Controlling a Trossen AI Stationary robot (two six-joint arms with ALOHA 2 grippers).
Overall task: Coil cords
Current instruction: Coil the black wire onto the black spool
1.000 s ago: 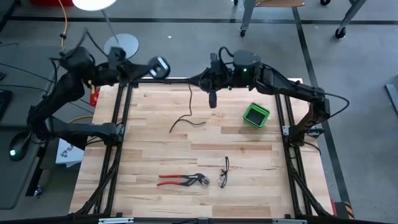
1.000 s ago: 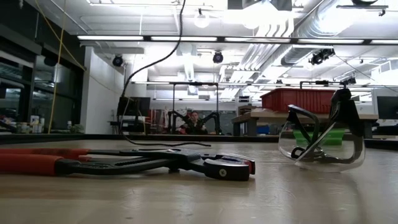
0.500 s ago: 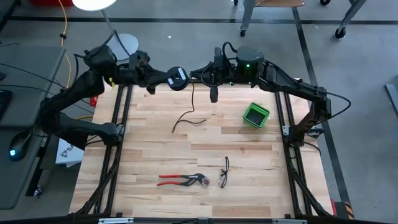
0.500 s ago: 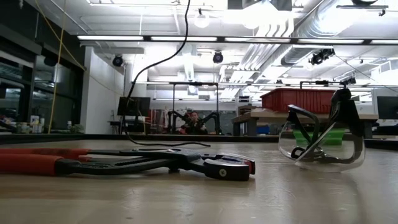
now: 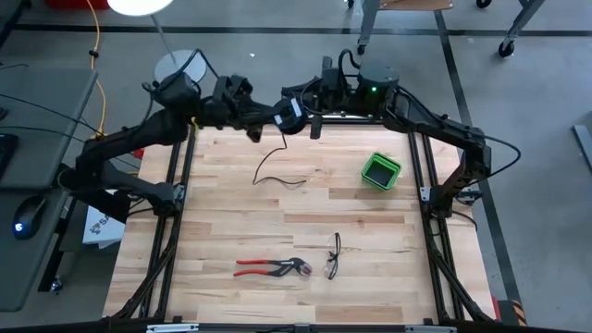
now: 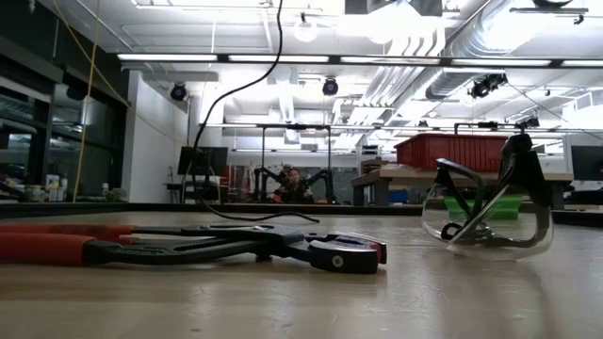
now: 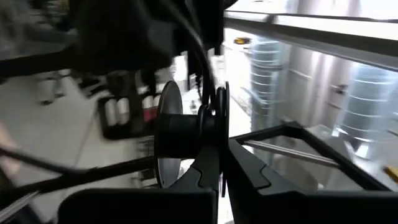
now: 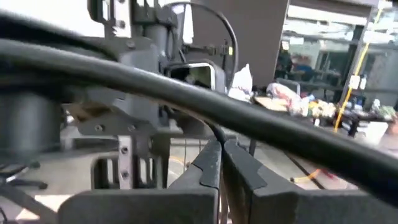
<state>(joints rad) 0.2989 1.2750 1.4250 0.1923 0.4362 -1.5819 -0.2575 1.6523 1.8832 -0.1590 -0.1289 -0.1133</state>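
Note:
A small round black reel (image 5: 292, 111) hangs above the table's far edge, with my left gripper (image 5: 281, 117) shut on it. In the left wrist view the reel (image 7: 186, 127) shows edge-on, with two discs and a dark hub. Close beside it on the right, my right gripper (image 5: 314, 122) is shut on the thin black cord (image 5: 277, 157). The cord drops from there, and its free end lies in a loose curve on the wooden table (image 5: 277, 180). In the low view the cord (image 6: 221, 94) hangs down from the picture's top. My left gripper pinches one thin disc of the reel at its rim (image 7: 219, 146) between its two fingers. The reel is lifted clear of the table, its axis roughly level. My right gripper pinches the thin cord (image 8: 216, 132) between its fingertips (image 8: 208, 155), coming about level from the right. The cord hangs slack below, its lower end (image 5: 268, 180) on the table.
A small green bin (image 5: 381, 171) stands at the right. Red-handled pliers (image 5: 273, 268) and clear safety glasses (image 5: 333, 254) lie near the front edge. A black frame (image 5: 176, 194) borders the table's sides. A thick black robot cable (image 8: 186, 87) crosses the right wrist view.
My left gripper has carried the reel along the far edge toward the table's right, up to my right gripper, and has turned as it went. The cord's free end has stayed on the table.

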